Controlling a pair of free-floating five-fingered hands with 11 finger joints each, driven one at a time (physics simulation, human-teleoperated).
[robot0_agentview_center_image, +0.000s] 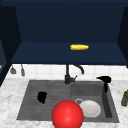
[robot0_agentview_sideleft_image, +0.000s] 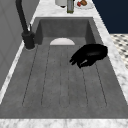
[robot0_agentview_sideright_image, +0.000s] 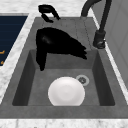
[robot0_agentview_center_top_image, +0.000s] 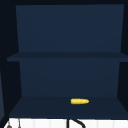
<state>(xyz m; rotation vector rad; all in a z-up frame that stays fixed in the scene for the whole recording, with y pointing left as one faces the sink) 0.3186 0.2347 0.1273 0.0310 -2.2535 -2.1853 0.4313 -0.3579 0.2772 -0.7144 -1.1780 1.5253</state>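
White bowl (robot0_agentview_sideright_image: 66, 91) in sink basin (robot0_agentview_sideright_image: 97, 75) | right robot hand (robot0_agentview_sideright_image: 60, 45) above

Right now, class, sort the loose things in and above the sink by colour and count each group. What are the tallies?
Yellow: 1, the corn cob on the cabinet shelf.
White: 1, the plate in the sink basin.
Red: 1, the ball close to the front camera.
Black: 2, the left hand and the right hand.
Total: 5.
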